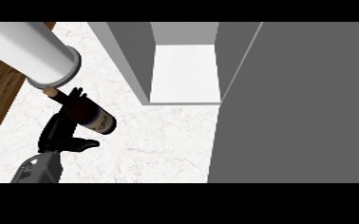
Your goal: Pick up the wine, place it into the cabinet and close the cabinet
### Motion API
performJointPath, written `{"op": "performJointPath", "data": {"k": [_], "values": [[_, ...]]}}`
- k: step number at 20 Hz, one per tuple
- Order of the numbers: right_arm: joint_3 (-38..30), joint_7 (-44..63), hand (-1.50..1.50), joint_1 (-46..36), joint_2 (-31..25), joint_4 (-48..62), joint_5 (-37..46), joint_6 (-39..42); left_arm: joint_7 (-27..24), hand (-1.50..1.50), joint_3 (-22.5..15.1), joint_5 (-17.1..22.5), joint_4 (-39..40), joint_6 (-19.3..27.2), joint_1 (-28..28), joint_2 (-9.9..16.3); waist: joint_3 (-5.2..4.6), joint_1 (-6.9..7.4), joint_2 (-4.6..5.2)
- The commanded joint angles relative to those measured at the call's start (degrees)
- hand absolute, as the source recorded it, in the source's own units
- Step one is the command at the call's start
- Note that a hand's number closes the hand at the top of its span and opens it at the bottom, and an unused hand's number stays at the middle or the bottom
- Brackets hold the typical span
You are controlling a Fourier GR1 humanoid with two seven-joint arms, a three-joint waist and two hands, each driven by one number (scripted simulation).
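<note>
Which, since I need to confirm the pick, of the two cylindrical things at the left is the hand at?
The dark wine bottle with the labelled body: the left hand is open beside it. The larger white cylinder above it is grey-rimmed and unheld.

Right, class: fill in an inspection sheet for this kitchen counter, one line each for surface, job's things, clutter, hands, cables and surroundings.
Surface: pale marbled counter, with a wooden strip along its left edge.
Job's things: dark wine bottle, upright, cork end up-left in view, beside the left hand; cabinet open, its door swung out at the right, inside bare.
Clutter: a large white cylinder at upper left, next to the bottle's cork.
Hands: left hand open beside the bottle; right hand not seen.
Cables: nothing seen.
Surroundings: nothing seen.
</note>
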State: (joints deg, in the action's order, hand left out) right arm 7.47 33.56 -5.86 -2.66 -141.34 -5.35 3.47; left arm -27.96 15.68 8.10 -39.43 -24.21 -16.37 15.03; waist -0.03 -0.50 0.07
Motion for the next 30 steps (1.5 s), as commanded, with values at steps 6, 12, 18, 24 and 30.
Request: {"op": "performJointPath", "data": {"k": [6,12,18,24,30], "values": [[-1.24,2.21,-1.5,-0.57,-1.24,-3.33,-3.03,1.41,-9.15,-1.5,1.98,0.02,18.67,-7.36,-6.78,1.86,-0.09,-0.46,0.21],[-3.87,3.97,-1.5,-4.03,-0.68,-2.88,-4.48,-0.33,-9.59,-1.5,1.79,0.39,19.6,-8.84,-9.22,2.32,-0.05,-0.18,0.11],[-1.97,4.28,-1.5,1.29,-0.77,-6.23,-4.58,1.04,-14.08,-1.5,0.39,-1.5,21.51,-4.73,-10.24,-1.74,-0.04,-0.48,0.09],[1.3,2.48,-1.5,0.93,0.56,-3.63,-1.22,0.96,-17.3,-1.5,0.85,-1.43,23.12,-3.58,-11.54,-1.61,-0.05,-0.41,0.15],[-3.46,9.26,-1.5,-3.15,-1.63,-5.83,-6.18,0.48,-12.69,1.5,2.52,1.21,24.38,-1.5,-14.83,-4.23,-0.04,-0.3,0.05]]}}
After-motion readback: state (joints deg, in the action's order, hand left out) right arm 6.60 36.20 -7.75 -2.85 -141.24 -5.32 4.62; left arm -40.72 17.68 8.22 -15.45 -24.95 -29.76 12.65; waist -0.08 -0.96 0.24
